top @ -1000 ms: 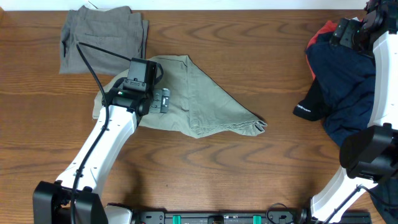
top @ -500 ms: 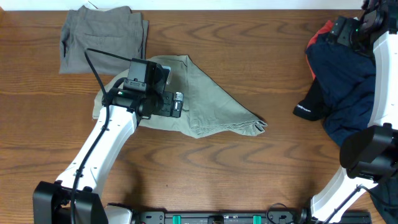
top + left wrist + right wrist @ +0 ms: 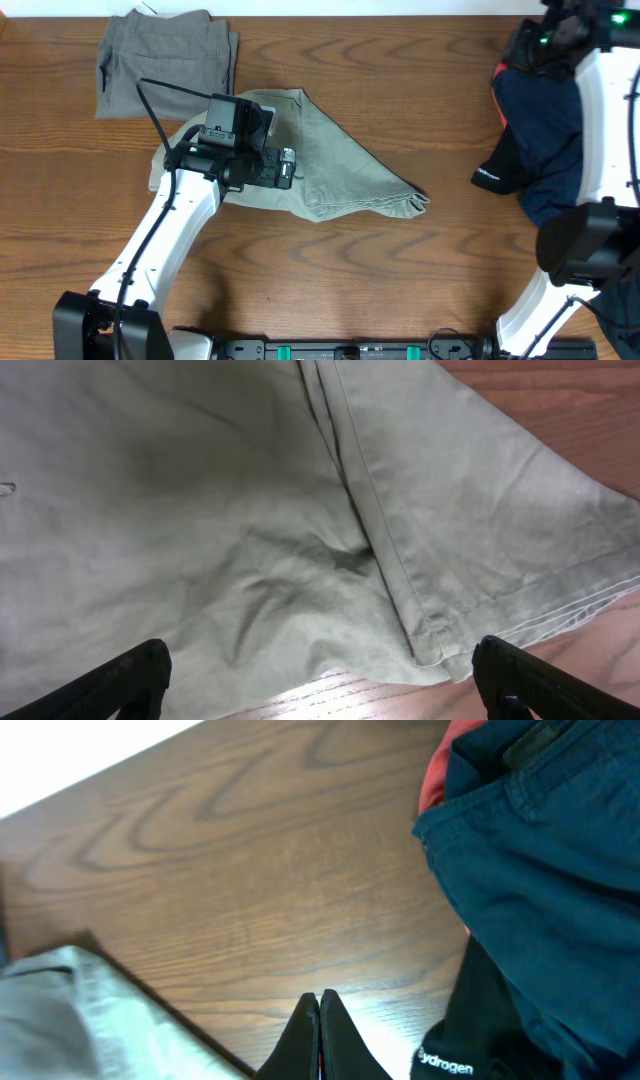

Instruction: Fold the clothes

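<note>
Since a second ago the right arm has swung in over the navy pile (image 3: 545, 130). Overhead, half-folded khaki trousers (image 3: 340, 160) lie mid-table under the left gripper (image 3: 284, 168). Left wrist: jaws spread wide, empty, poised to pinch cloth. Right wrist: right gripper (image 3: 319, 1003) pressed closed, holding nothing.

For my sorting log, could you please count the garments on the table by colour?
Khaki trousers: 1
Grey trousers: 1
Navy garment: 1
Red garment: 1 (only an edge shows)
Black garment: 1
Total: 5
</note>
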Motion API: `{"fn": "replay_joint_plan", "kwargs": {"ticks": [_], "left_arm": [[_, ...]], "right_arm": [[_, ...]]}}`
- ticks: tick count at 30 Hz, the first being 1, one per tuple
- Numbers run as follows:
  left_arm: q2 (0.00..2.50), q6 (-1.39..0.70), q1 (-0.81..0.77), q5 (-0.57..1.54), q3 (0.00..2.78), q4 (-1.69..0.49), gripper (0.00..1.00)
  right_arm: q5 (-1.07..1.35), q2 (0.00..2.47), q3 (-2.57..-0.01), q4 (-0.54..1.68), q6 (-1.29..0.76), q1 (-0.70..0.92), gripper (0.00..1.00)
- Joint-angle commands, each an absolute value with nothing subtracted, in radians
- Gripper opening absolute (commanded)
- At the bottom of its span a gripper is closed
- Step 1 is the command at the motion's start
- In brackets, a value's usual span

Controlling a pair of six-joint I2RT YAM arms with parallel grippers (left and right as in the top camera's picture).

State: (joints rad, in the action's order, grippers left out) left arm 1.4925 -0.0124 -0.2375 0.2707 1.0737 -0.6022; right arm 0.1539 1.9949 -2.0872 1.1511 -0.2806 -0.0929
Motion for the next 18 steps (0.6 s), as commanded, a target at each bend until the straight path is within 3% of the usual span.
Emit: {"fn": "replay_joint_plan", "kwargs": {"ticks": [1, 4, 5, 6, 9, 18], "left_arm": [[1.493, -0.024, -0.235, 0.284, 1.077, -0.606, 0.98], [1.493, -0.024, -0.235, 0.284, 1.077, -0.606, 0.98], [1.493, -0.024, -0.235, 0.284, 1.077, -0.606, 0.98], [1.493, -0.024, -0.235, 0.284, 1.077, -0.606, 0.98], [1.493, -0.024, -0.235, 0.284, 1.077, -0.606, 0.98], [1.493, -0.024, -0.235, 0.284, 1.077, -0.606, 0.98]], "right_arm": [[-0.014, 2.053, -2.077, 1.156, -0.266, -0.042, 0.01], [-0.064, 2.101, -2.077, 1.157, -0.245, -0.010, 0.02], [-0.064, 2.115, -2.077, 1.158, -0.246, -0.004, 0.17], [-0.064, 2.125, -2.077, 1.158, -0.247, 0.001, 0.20], [-0.064, 2.151, -2.077, 1.139, -0.247, 0.004, 0.01], [-0.154, 2.315, -2.077, 1.141, -0.245, -0.025, 0.01]]}}
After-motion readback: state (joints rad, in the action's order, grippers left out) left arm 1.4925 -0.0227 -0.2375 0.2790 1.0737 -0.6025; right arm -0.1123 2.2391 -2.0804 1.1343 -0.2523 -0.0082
